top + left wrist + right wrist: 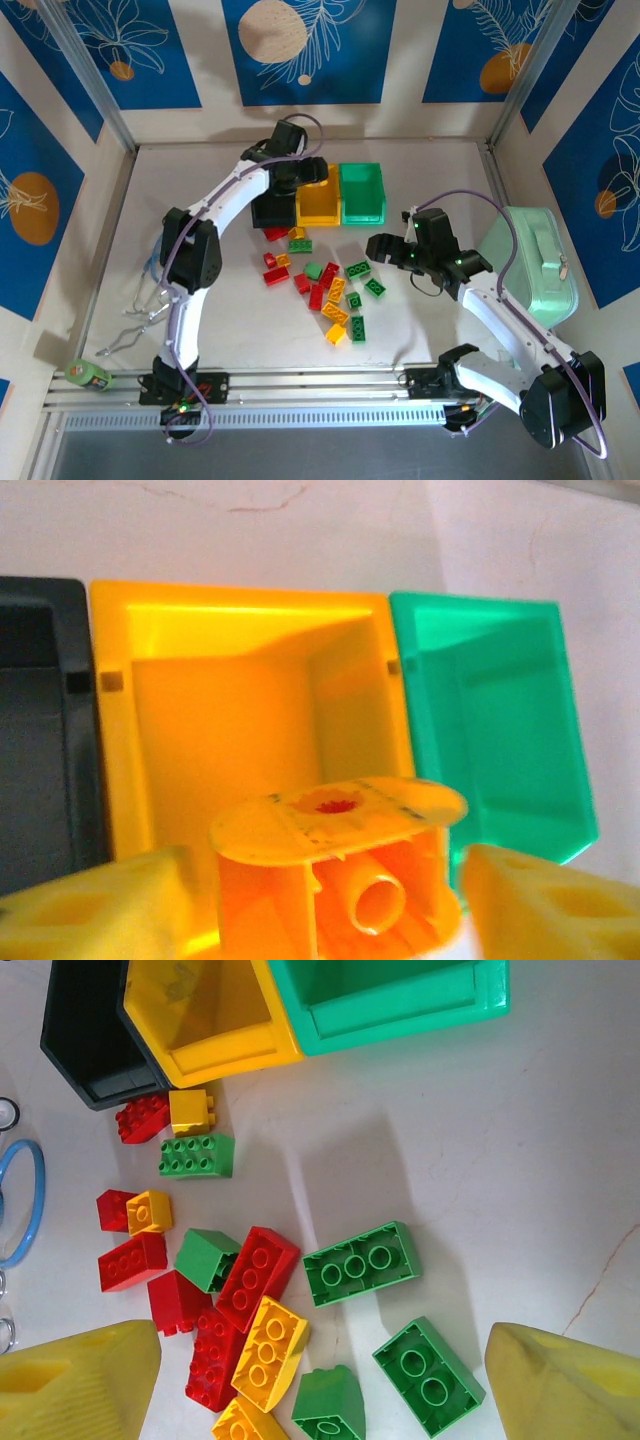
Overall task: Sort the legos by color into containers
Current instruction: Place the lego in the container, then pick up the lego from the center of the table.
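No legible text, brand or number anywhere, faint marks on the yellow lego too blurred to read

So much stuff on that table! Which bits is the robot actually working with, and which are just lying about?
Part of the job: legos, yellow brick just let go by the left gripper, black bin, yellow bin, green bin.
Lying about: mint-green case, small green roll, blue ring.
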You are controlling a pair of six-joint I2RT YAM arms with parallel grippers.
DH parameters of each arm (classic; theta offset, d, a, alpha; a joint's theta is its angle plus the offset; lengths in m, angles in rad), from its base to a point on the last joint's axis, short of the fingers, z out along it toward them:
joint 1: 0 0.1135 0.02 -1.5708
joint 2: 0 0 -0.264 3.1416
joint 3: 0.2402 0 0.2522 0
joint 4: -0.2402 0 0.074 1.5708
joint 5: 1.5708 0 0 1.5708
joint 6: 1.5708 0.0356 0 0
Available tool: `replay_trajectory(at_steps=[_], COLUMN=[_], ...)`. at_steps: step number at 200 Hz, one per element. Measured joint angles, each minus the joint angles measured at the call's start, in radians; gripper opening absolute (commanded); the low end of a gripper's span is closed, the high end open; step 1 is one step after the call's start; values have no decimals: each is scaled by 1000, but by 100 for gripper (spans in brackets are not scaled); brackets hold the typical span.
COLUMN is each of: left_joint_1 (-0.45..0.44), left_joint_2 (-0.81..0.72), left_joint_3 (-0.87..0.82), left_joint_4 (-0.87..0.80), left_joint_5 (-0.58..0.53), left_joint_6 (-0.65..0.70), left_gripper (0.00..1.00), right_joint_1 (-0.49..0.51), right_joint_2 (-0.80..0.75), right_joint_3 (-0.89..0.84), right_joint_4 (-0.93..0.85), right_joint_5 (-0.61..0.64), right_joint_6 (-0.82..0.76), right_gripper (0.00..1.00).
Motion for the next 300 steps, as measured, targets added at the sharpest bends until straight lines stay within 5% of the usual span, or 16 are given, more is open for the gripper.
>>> replay_trajectory(at_steps=[51,144,300], left_joint_1=[-13,-25,-25], left_joint_2=[-70,-453,-761], left_joint_3=[-94,-560,-1087], left_joint_4=[21,120,188], left_joint_5=[-4,-103,-177], left_joint_6=[6,41,53], left_gripper=[88,85,79], right_joint_1=[0,14,169], right_joint_2=[0,57,463], right_joint_3=[0,2,204], right_joint_4=[-1,-15,-197], right_joint_5=[0,-26,86], right_joint_6=[0,-5,-65], right_gripper=[86,86,70])
